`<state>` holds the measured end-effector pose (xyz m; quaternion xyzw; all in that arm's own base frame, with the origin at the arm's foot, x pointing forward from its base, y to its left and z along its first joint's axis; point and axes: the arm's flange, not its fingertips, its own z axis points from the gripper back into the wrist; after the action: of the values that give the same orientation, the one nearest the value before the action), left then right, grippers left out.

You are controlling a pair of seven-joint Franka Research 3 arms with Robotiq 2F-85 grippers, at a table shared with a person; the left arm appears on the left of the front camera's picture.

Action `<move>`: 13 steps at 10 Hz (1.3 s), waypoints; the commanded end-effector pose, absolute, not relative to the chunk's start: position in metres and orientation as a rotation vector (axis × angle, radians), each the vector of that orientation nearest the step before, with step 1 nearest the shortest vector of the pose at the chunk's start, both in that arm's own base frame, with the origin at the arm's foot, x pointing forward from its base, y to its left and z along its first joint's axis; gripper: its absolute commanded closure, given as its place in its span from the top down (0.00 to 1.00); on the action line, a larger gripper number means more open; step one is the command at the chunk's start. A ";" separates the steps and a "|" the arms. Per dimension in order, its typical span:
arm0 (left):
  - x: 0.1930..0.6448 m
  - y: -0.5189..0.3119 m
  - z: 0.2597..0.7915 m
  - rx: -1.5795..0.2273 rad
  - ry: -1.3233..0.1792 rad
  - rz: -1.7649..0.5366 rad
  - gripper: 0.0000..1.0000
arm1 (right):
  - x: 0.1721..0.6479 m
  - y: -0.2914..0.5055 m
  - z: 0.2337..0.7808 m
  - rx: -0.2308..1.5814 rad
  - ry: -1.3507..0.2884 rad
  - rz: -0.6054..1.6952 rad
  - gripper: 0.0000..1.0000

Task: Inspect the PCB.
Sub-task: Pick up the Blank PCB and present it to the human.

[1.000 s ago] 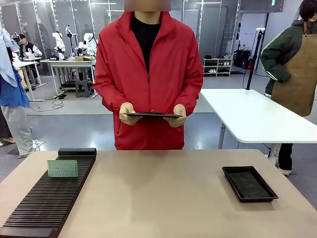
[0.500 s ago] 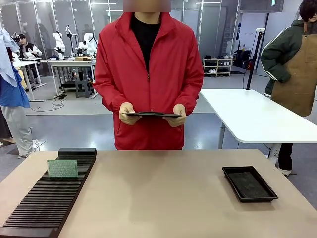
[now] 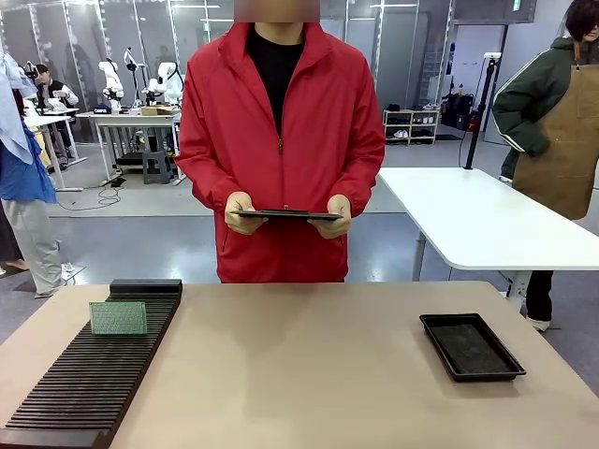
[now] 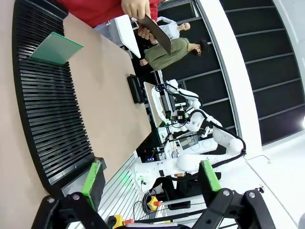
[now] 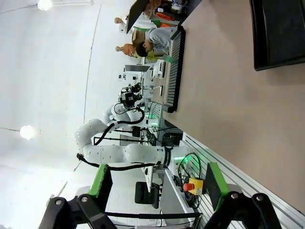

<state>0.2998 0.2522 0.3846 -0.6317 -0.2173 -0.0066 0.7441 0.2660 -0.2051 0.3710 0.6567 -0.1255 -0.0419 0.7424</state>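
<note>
The PCB (image 3: 118, 318) stands on edge in the slotted rack (image 3: 84, 393) at the worktop (image 3: 309, 374)'s 10 o'clock. Its bottom edge is sunk in a slot and its surface detail is too fine to read. Its long axis runs 9 to 3 o'clock, broad face toward 6. The rack's near end is cut off. A person's hands (image 3: 245, 213) hold a tablet (image 3: 286, 215) edge-on, face hidden. Left gripper (image 4: 151, 169) and right gripper (image 5: 157, 171): jaws apart, holding nothing.
</note>
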 end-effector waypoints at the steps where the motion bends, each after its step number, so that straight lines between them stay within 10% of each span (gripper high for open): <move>1: 0.312 0.239 0.404 -1.229 -0.499 -0.078 1.00 | 0.264 -0.204 0.370 1.442 -0.271 -0.087 1.00; 8: 0.422 0.083 0.508 -0.379 -0.510 -0.693 1.00 | 0.264 -0.204 0.370 1.442 -0.271 -0.087 1.00; 13: 0.473 0.027 0.492 -0.179 -0.416 -0.871 1.00 | 0.264 -0.204 0.370 1.442 -0.271 -0.087 1.00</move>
<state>0.4661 0.0240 0.4899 -0.0951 -0.2063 -0.4237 0.8769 0.2661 -0.2046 0.3708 0.6565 -0.1246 -0.0419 0.7427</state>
